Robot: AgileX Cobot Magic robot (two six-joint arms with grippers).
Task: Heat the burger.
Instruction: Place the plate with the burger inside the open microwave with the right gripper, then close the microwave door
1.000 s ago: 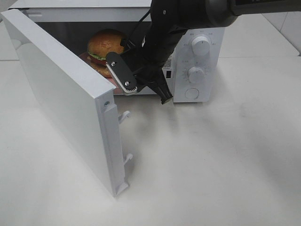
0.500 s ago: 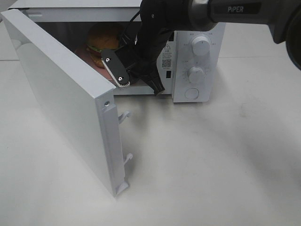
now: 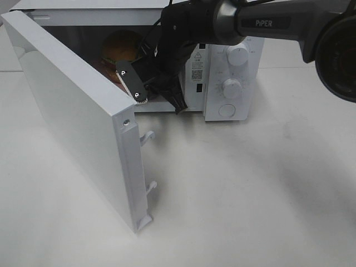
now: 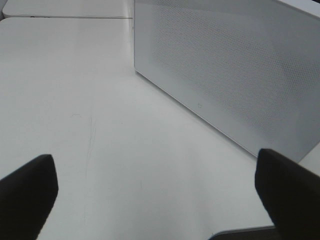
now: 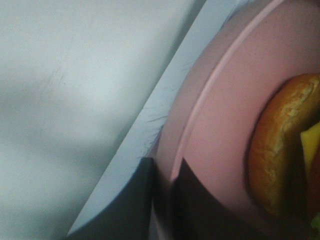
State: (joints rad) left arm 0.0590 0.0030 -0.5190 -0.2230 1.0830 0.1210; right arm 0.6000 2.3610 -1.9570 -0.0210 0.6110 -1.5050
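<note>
The right end effector is closed to a narrow gap on the rim of the pink plate, with one dark finger on each side of the rim. It sits in the mouth of the microwave. Its black arm reaches in from the right, over the top of the control panel, above its two knobs.

The burger rests on the plate inside the oven cavity, bun up, with a yellow cheese edge visible in the right wrist view. The door stands swung wide open to the left.

The left end effector is spread wide and empty. It hangs above the white desk, facing the door's dotted outer face.
</note>
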